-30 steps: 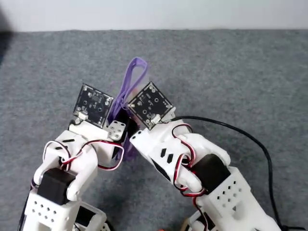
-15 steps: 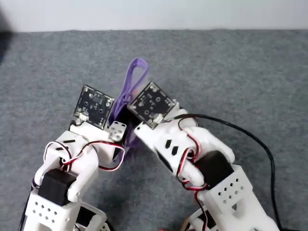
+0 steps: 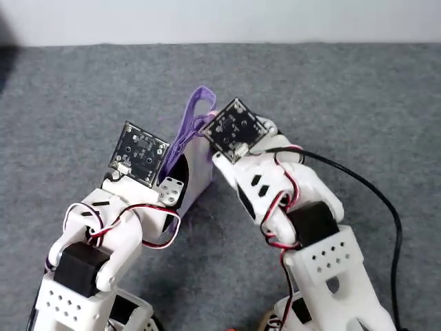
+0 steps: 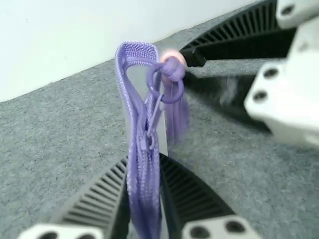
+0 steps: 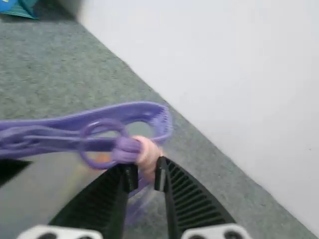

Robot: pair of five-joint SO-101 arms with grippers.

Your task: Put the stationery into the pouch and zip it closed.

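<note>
Between the two arms at mid-table, the purple pouch [image 3: 187, 127] is held on edge, clamped at its near end by the left claw [image 4: 143, 169], while the zip tassel [image 5: 127, 147] is pinched in the right claw [image 5: 145, 169]. Zipping is judged to be in hand: the far end is seen gaping as a loop, so the tassel must be drawn toward twelve o'clock, where grey table [image 3: 344, 89] is left before the white wall [image 3: 207, 21].
</note>
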